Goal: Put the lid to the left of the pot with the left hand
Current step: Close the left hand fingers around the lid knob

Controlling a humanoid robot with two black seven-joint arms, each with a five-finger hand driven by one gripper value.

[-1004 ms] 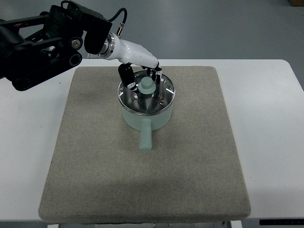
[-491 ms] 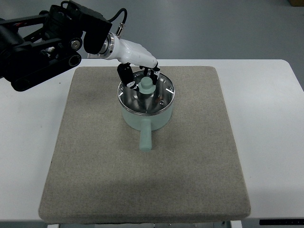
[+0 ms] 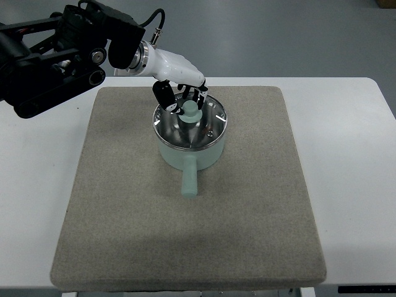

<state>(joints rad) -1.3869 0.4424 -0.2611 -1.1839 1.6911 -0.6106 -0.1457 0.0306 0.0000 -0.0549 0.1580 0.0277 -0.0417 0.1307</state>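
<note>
A mint-green pot (image 3: 189, 148) stands on the grey mat (image 3: 185, 235), its handle (image 3: 189, 179) pointing toward me. The glass lid (image 3: 204, 127) with a mint-green knob (image 3: 190, 111) sits on the pot. My left hand (image 3: 180, 101) reaches in from the upper left and hovers over the far side of the lid. Its fingers (image 3: 197, 97) curl down just behind the knob and the thumb (image 3: 164, 99) is on the knob's left, its tip touching the knob. The lid rests flat on the pot. The right arm is out of view.
The mat lies on a white table (image 3: 352, 154). The left arm's black body (image 3: 55, 55) hangs over the table's far left corner. Bare mat (image 3: 117, 154) lies left of the pot.
The fingers have curled in from the lid's far right rim toward the knob. The lid and pot have not moved.
</note>
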